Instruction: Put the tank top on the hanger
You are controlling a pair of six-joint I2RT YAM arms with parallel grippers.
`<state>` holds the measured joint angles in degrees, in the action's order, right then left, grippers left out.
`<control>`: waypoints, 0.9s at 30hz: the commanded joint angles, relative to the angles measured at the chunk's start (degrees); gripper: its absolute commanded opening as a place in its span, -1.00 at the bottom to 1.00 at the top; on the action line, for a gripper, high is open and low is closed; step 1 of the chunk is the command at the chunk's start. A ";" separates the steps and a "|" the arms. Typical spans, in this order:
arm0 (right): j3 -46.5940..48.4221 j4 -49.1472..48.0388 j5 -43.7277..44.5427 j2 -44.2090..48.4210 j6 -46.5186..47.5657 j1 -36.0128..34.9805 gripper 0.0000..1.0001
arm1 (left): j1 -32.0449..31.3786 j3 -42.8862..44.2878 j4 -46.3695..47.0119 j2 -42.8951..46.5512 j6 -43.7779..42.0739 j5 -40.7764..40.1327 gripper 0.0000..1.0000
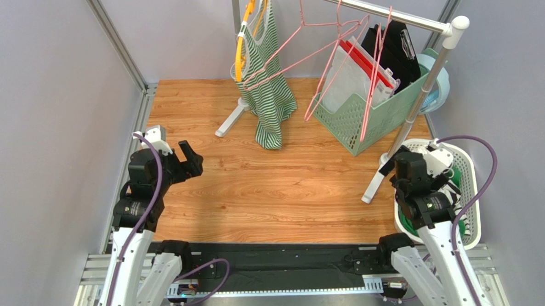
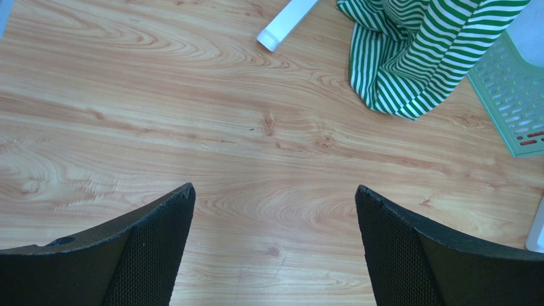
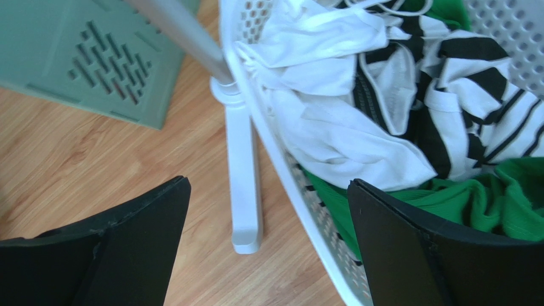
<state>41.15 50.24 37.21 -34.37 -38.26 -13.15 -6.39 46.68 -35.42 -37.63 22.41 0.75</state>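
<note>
The white tank top (image 3: pixel 332 127) lies crumpled in the white laundry basket (image 3: pixel 281 159), on top of other clothes. The basket (image 1: pixel 471 186) stands at the table's right edge. Thin pink wire hangers (image 1: pixel 304 45) hang on the rack's rail, with more of them further right (image 1: pixel 379 72). My right gripper (image 3: pixel 268 183) is open above the basket's left rim, one finger over the table and one over the clothes; in the top view it (image 1: pixel 424 163) hangs beside the rack post. My left gripper (image 2: pixel 273 189) is open over bare wood at the table's left side (image 1: pixel 173 149).
A green-and-white striped top (image 1: pixel 269 91) hangs on a yellow hanger and reaches the table (image 2: pixel 421 57). A green crate (image 1: pixel 370 114) holds folders under the rail (image 1: pixel 379 10). The rack's white feet (image 3: pixel 246 191) (image 2: pixel 284 25) rest on the wood. Black-striped (image 3: pixel 460 83) and green clothes (image 3: pixel 491 197) fill the basket.
</note>
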 commanded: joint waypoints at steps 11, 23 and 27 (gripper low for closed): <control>11.76 -11.21 -34.63 -18.70 7.15 36.60 0.82 | -0.11 -0.27 1.84 -0.25 -2.99 -0.58 0.98; 20.99 -8.75 -41.08 -34.53 3.55 43.29 0.68 | -0.11 -3.26 4.48 0.36 -2.82 -1.19 0.98; 21.17 -8.58 -38.62 -37.87 2.75 43.38 0.67 | -0.20 -3.43 5.19 0.54 -3.52 -1.28 0.99</control>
<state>59.77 41.63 -1.43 -69.71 -33.89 29.95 -6.39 43.11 -33.17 -37.87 19.62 -0.34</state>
